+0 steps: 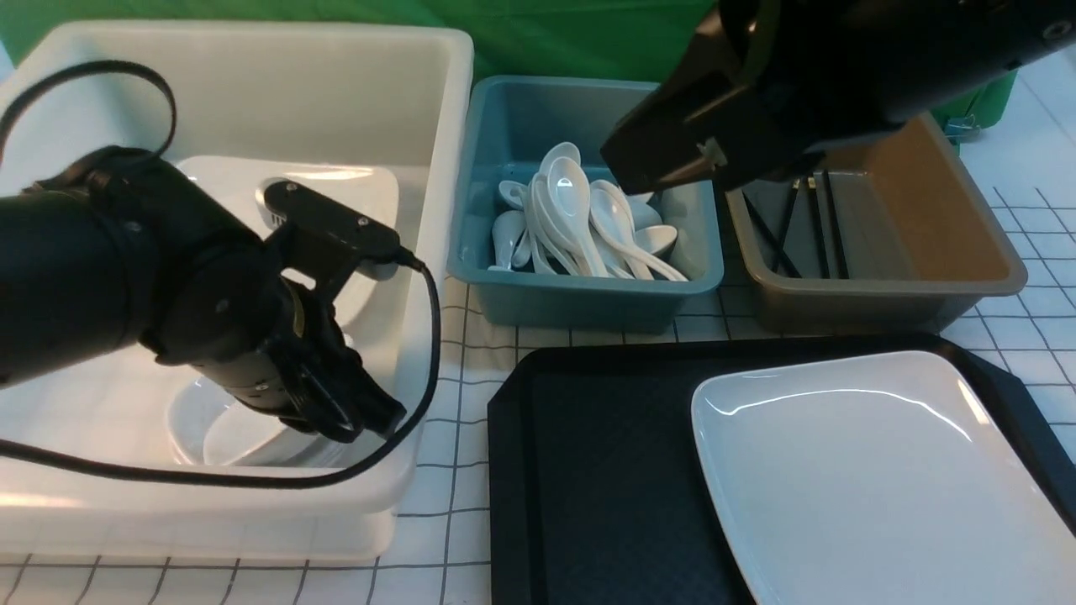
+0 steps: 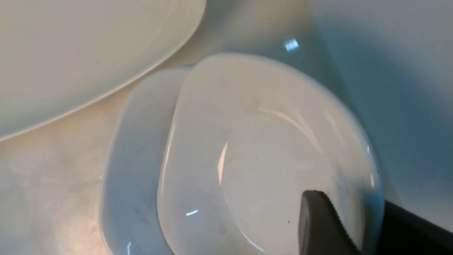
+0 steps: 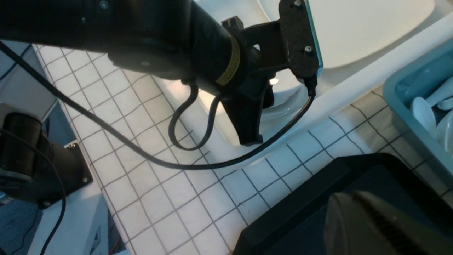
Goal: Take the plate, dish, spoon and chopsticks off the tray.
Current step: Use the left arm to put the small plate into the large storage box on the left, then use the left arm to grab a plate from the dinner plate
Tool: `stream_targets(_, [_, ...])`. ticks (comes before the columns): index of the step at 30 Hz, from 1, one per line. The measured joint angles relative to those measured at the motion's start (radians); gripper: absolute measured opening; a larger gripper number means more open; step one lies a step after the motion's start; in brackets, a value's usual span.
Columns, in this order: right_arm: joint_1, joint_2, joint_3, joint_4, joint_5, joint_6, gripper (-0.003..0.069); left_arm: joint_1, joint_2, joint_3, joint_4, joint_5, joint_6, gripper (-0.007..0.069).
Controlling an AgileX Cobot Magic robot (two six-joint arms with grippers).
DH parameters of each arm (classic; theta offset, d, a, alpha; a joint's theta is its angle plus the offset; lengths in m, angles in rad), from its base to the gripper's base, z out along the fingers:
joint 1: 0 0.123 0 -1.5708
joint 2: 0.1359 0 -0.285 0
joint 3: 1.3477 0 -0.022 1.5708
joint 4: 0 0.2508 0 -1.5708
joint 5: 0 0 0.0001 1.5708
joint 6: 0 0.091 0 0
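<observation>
The plate lies on the right half of the black tray, alone on it. My left gripper reaches down into the white bin. It is open, and its fingers stand on either side of the rim of a small white dish, which sits nested on another dish. My right gripper is shut and empty, hovering above the tray's far left corner. White spoons lie in the blue bin. Black chopsticks lie in the brown bin.
A second large white plate leans in the white bin behind the dishes. The blue bin and brown bin stand beyond the tray. My left arm's cable loops over the white bin's wall and above the checked tablecloth.
</observation>
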Motion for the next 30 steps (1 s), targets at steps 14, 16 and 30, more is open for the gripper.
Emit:
stream_targets(14, [0.000, -0.035, -0.002, -0.058, 0.029, 0.024, 0.0005, 0.000, -0.064, -0.228, -0.061, 0.173, 0.011, 0.0479])
stream_targets(16, [0.000, -0.052, -0.003, -0.096, 0.029, 0.038, 0.0006, 0.000, -0.096, -0.261, -0.105, 0.173, 0.022, 0.0470])
stream_targets(30, [0.000, -0.297, 0.067, -0.464, 0.025, 0.201, 0.0010, -0.286, -0.019, -0.276, -0.627, 0.024, 0.242, 0.0015])
